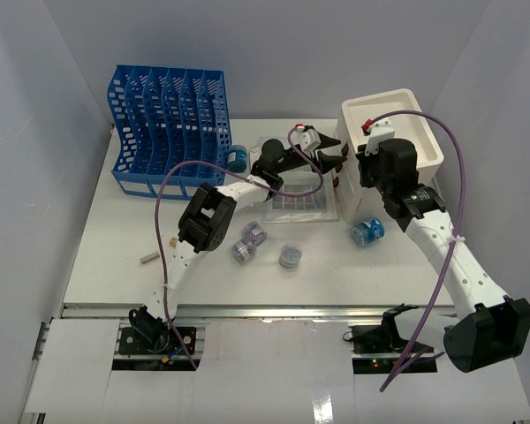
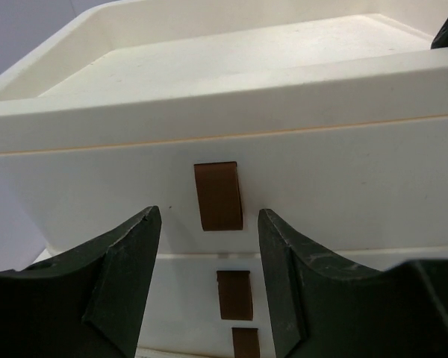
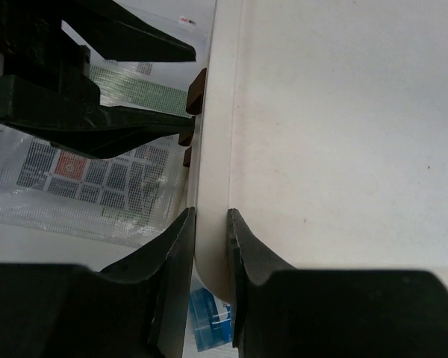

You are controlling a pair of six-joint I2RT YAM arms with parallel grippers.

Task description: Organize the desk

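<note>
Tidying seems barely begun: jars (image 1: 290,255) lie loose on the surface (image 1: 115,265), left fingers (image 1: 334,162) open astride a drawer tab (image 2: 218,195), right fingers (image 3: 190,227) pinching the rim of the cabinet (image 3: 321,149).

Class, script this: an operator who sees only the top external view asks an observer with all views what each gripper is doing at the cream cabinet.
Operator: Is the left gripper on a drawer pull?
Observer: Not yet: the left gripper stands open, its fingers either side of the top brown tab, gaps showing.
Operator: And the right?
Observer: The right gripper pinches the cabinet's top rim, one finger outside, one inside.
</note>
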